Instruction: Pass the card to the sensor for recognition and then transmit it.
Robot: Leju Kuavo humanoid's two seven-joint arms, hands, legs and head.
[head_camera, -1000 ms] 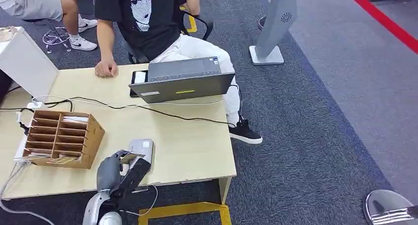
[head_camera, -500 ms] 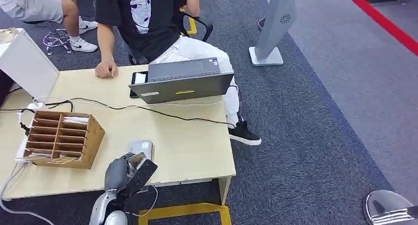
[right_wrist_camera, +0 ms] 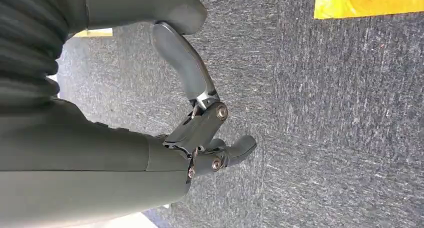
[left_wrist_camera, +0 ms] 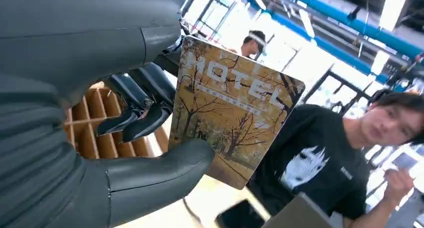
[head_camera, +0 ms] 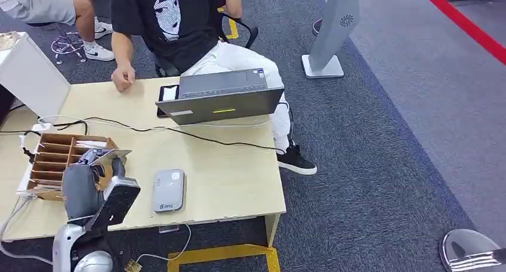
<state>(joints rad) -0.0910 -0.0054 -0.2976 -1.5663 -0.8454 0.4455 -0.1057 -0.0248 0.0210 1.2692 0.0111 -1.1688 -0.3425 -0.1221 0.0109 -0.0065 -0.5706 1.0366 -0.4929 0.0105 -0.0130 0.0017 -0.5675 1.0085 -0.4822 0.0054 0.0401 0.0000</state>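
Observation:
My left hand is raised above the table's front left, in front of the wooden organizer. It pinches a hotel card between thumb and fingers. In the left wrist view the card stands up from the hand, showing yellow autumn trees and the word HOTEL. The grey sensor pad lies flat on the table to the right of the hand, with nothing over it. My right hand hangs over grey carpet, its fingers loosely bent and apart, holding nothing.
A person in a black T-shirt sits across the table behind a grey laptop, one hand near the far edge. A black cable crosses the tabletop. A white box stands at the far left.
My left hand has lifted the card off the sensor pad and carried it left and up, in front of the organizer. The person's hand has drawn back toward the table's far edge.

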